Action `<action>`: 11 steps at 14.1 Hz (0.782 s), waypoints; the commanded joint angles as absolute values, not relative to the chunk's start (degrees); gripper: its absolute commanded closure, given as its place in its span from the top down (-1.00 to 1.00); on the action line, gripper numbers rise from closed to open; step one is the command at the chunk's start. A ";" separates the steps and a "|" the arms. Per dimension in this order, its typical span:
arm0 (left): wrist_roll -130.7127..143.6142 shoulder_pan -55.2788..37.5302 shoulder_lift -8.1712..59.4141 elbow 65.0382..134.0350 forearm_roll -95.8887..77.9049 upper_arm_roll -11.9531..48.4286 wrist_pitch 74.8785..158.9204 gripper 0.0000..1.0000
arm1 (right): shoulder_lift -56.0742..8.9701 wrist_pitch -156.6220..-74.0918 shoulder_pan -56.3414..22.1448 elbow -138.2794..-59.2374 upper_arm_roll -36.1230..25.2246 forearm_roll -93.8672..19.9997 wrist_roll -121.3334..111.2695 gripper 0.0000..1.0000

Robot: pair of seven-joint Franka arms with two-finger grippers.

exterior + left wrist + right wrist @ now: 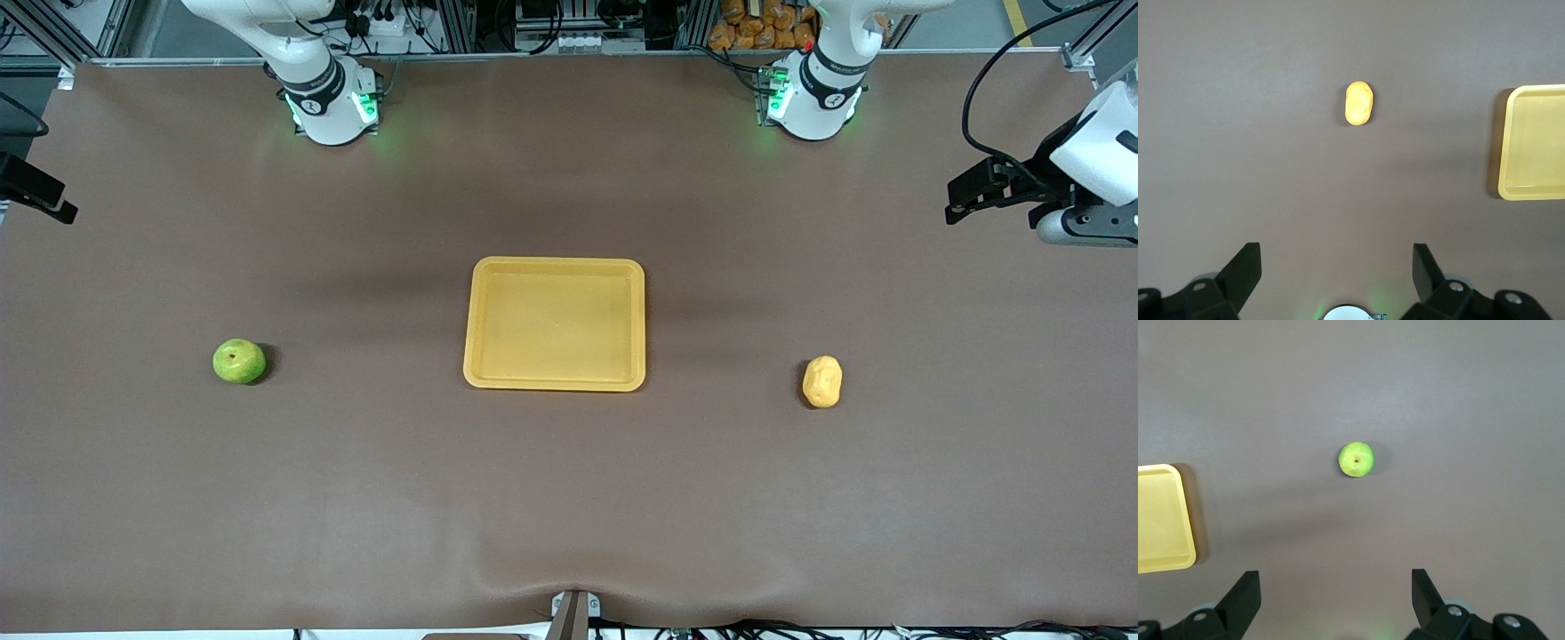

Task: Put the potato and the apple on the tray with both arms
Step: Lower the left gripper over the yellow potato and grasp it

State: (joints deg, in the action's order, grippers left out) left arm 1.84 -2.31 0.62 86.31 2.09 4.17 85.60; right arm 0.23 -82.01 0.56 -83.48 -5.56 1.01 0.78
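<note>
The yellow-orange tray (556, 324) lies at the table's middle, with nothing on it. The green apple (239, 361) rests on the table toward the right arm's end; the pale yellow potato (822, 381) rests toward the left arm's end. My left gripper (1336, 263) is open and empty, high over the table, with the potato (1359, 103) and a tray edge (1535, 143) below it. My right gripper (1335, 590) is open and empty, high over the table, with the apple (1356, 459) and a tray corner (1161, 520) below it. Both hands show only at the front view's side edges.
A brown mat (569, 498) covers the whole table. The two arm bases (333, 102) glow green at the back edge. Cables and a bag of orange items (765, 22) lie off the table past the bases.
</note>
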 commanded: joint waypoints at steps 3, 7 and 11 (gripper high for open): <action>2.10 -2.28 1.32 86.39 3.08 4.48 85.78 1.00 | -0.44 -81.21 1.23 -82.35 -5.18 1.32 1.23 1.00; 1.67 -1.76 3.60 86.75 2.29 4.40 82.72 1.00 | -0.53 -81.04 1.32 -82.35 -5.18 1.32 1.32 1.00; 2.81 -1.67 6.85 86.40 2.81 4.13 82.71 1.00 | -0.61 -81.04 1.23 -82.27 -5.10 1.32 1.23 1.00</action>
